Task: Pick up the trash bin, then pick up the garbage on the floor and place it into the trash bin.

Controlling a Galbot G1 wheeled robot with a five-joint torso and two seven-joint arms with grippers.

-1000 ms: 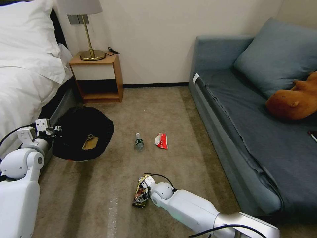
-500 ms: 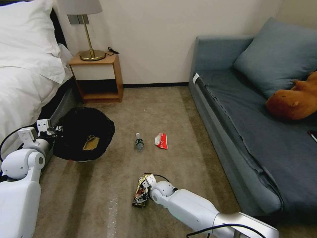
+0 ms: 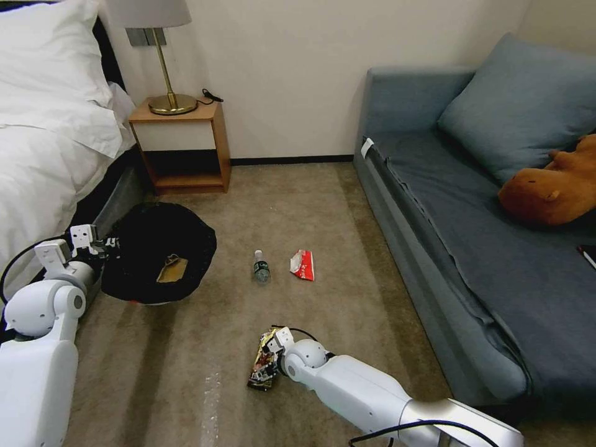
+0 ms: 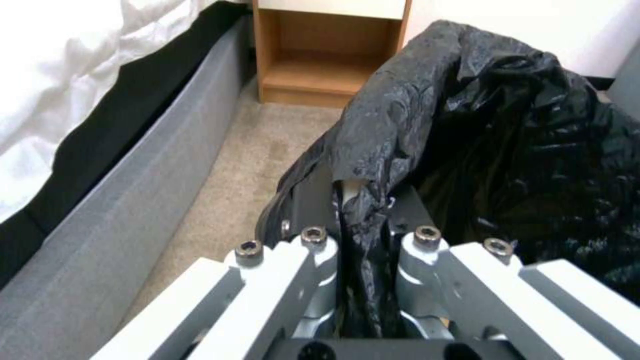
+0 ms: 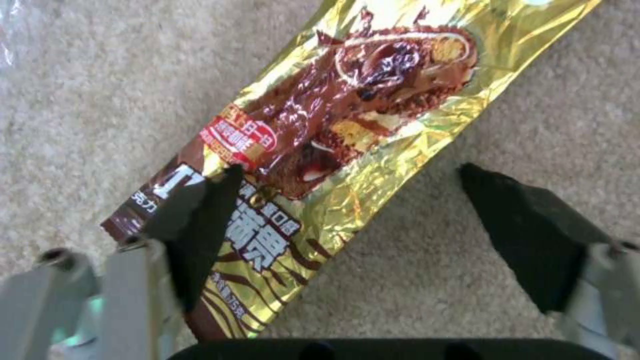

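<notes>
Lying flat on the carpet, the gold-brown wrapper [image 5: 320, 150] ran lengthwise away from the right gripper [image 5: 347, 220], whose wide-open fingers [image 5: 200, 220] straddled its near end, one apparently touching it. Bare carpet surrounded it. The left gripper [image 4: 363, 220] was clamped on the trash bin [image 3: 158, 251] liner, unchanged from before.

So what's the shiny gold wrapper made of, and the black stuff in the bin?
The gold wrapper looks like thin metallic foil film: it is glossy, creased, and throws bright glints. The black liner of the trash bin looks like thin plastic bag film: wrinkly, slightly shiny, bunched between the shut fingers of the left gripper. The right gripper is open over the wrapper.
</notes>
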